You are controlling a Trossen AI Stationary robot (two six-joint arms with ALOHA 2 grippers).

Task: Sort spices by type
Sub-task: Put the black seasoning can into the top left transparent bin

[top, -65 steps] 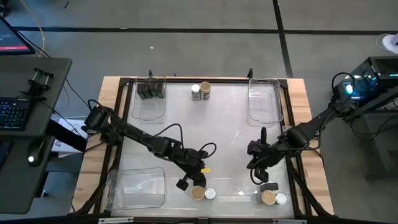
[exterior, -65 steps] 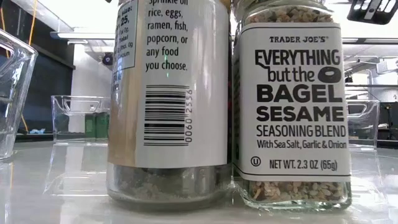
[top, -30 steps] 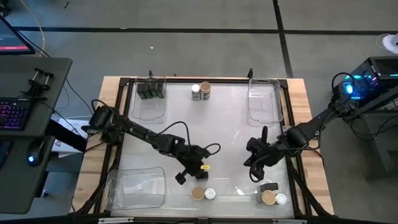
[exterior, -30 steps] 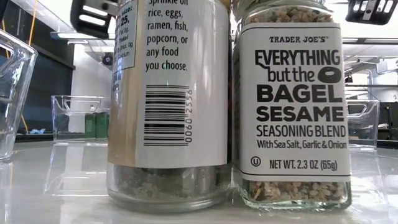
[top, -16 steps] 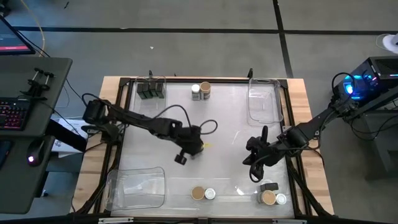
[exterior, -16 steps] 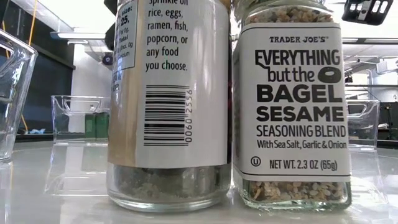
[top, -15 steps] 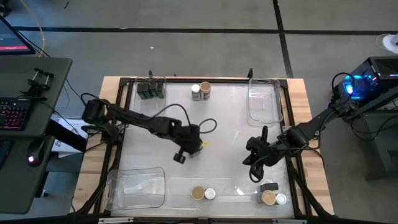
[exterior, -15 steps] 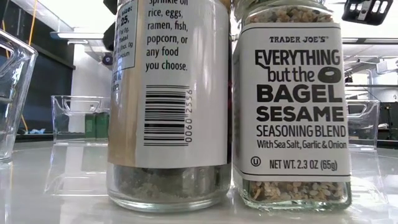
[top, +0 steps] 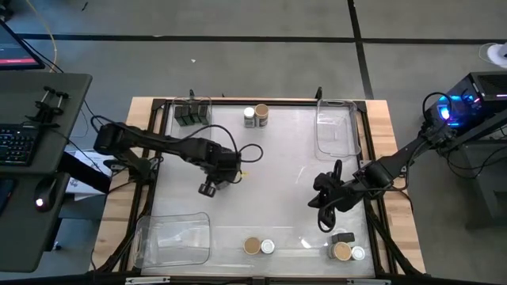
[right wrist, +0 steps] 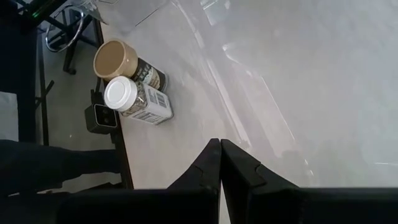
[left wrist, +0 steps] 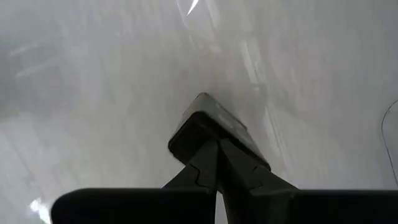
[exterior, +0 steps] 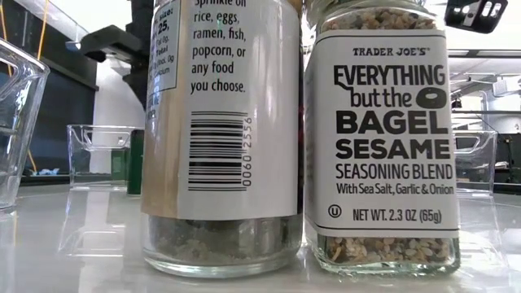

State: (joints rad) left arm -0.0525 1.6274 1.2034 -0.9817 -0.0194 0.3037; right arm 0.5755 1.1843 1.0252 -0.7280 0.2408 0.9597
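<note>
The left tool (top: 208,188) hangs over the left-centre of the table (top: 277,170), its fingers clamped on a black boxy spice container (left wrist: 208,127); in the left wrist view the box sits pinched between the 2 dark fingertips above blurred white surface. The right tool (top: 320,207) hovers over the right side of the table with its fingers pressed together and nothing between them.

There are 3 clear plastic bins. The far-left bin (top: 192,127) holds 3 black boxy containers (top: 192,116) lined up at its far end. The far-right bin (top: 333,127) and the near-left bin (top: 174,237) show nothing inside. Only a slanting wall of the near-left bin (exterior: 16,122) shows, cut off, in the low view.

Loose on the table: a white-topped jar (top: 249,116) touching a tan-topped jar (top: 261,115) at the far edge; another tan-topped jar (top: 252,245) just beside a white-topped jar (top: 268,247) at the near edge; and at the near-right corner a black box (top: 344,237), a tan-topped one (top: 341,252) and a white-topped one (top: 358,253) clustered together.

In the low view 2 jars fill the frame, their lids cut off: one turned to show a barcode (exterior: 220,150), the other labelled sesame seasoning blend (exterior: 389,130). They hide most of the table behind them.
</note>
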